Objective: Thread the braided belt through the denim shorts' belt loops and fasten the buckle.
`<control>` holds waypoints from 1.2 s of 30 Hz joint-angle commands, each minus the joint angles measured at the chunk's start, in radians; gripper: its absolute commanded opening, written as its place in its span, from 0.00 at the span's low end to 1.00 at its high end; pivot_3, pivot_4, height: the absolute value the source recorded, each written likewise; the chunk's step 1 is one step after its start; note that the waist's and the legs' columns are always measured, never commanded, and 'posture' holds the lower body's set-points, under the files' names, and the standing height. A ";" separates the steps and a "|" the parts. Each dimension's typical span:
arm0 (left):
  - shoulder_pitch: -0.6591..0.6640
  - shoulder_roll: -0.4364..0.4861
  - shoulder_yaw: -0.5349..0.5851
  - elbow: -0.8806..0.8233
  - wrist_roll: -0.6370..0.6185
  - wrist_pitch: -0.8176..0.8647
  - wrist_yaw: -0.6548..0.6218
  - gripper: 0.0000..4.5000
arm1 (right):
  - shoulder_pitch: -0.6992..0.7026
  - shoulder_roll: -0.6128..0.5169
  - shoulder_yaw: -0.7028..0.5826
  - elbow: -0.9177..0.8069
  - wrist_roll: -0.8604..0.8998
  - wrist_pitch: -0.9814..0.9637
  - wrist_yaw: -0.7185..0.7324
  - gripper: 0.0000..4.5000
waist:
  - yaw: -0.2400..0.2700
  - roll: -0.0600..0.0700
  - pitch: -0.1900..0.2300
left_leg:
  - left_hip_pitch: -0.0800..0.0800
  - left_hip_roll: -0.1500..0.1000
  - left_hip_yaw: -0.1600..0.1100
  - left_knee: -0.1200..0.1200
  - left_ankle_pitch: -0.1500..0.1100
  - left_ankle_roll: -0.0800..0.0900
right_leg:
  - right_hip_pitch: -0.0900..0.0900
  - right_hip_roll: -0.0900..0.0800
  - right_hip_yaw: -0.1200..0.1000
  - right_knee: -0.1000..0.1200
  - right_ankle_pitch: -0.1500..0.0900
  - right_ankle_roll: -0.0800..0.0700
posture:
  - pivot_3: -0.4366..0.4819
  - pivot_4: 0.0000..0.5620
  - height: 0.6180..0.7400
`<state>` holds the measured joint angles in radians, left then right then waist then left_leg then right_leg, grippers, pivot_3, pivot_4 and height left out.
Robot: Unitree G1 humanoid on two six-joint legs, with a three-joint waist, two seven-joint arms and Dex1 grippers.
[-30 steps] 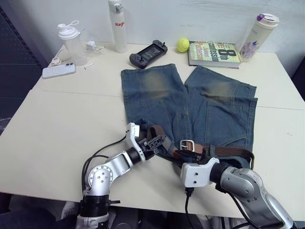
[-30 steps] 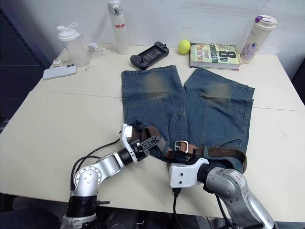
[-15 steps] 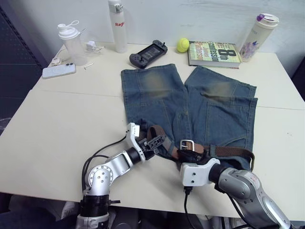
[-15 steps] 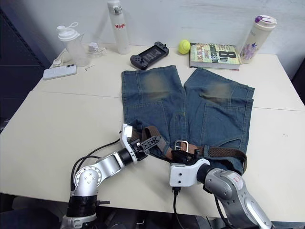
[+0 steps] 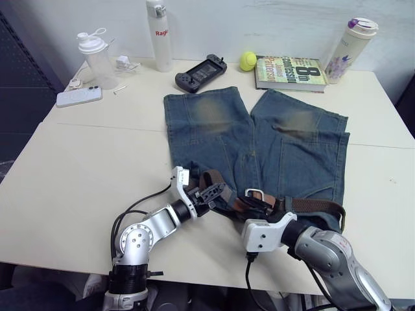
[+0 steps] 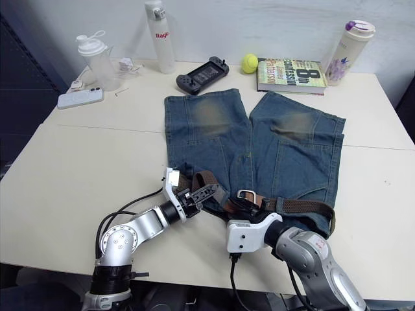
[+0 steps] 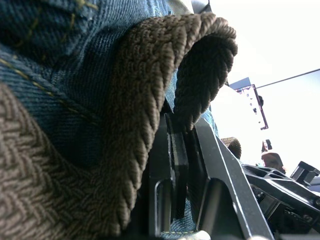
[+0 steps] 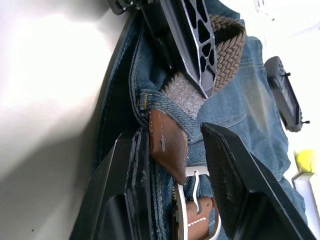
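Pale counter (image 5: 84, 162) beneath a white wall, carrying the denim shorts (image 5: 259, 142) laid flat with the waistband toward the robot and both faded legs pointing away. Along the far edge stand a white bottle (image 5: 159, 35), a clear shaker (image 5: 95, 58), a phone (image 5: 79, 97), a game controller (image 5: 201, 68), a yellow ball (image 5: 248, 61), a book (image 5: 290, 71) and a flowered tumbler (image 5: 347, 48).

The braided belt (image 5: 311, 206) lies along the waistband, its strap running toward the robot's right and curling at the shorts' edge. At the robot's left side of the waistband a loop of strap arches up, and the left end effector (image 5: 217, 194) is clamped on this fold (the wrist view shows braid pinched between the black fingers).

The right end effector (image 8: 172, 150) sits with its fingers apart, straddling the belt's brown leather tip just beside the buckle (image 5: 254, 194), which rests near the middle of the waistband, unfastened.

Progress, as a judgement: threading appears largely done, though not all belt loops can be made out. Remaining: seize the tip, feed it through the buckle and seat the prong.
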<state>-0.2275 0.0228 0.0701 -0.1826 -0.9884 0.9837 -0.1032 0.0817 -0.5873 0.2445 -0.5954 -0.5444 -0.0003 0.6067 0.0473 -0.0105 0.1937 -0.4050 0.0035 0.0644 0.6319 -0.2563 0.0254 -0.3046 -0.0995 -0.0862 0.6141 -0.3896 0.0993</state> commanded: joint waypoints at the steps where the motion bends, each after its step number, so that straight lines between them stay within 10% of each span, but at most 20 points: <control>1: 0.009 -0.006 -0.034 0.008 0.001 0.040 -0.017 0.00 | 0.000 -0.005 -0.037 -0.051 0.022 -0.025 -0.012 0.40 | 0.000 0.000 0.000 | 0.000 0.000 0.000 0.000 0.000 0.000 | 0.000 0.000 0.000 0.000 0.000 0.000 | 0.48 0.27 1.00; 32: 0.000 -0.004 -0.031 0.015 0.003 0.048 -0.018 0.00 | 0.037 -0.020 -0.062 -0.051 0.022 -0.020 0.002 0.40 | 0.001 0.000 0.000 | 0.000 0.000 0.000 0.000 0.000 0.000 | 0.000 0.000 0.000 0.004 0.000 0.000 | 0.48 0.27 1.00; 36: 0.001 -0.005 -0.031 0.015 0.004 0.046 -0.018 0.00 | 0.036 -0.020 -0.063 -0.052 0.023 -0.016 0.003 0.13 | 0.001 0.000 0.000 | 0.000 0.000 0.000 0.000 0.000 0.000 | 0.000 0.000 0.000 0.004 0.000 0.000 | 0.48 0.27 1.00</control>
<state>-0.2320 0.0233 0.0689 -0.1804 -0.9880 0.9943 -0.1054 0.1249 -0.6043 0.2207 -0.6243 -0.5207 -0.0127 0.6256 0.0484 -0.0104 0.1936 -0.4050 0.0033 0.0644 0.6322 -0.2563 0.0255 -0.3046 -0.0996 -0.0859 0.6182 -0.3897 0.0993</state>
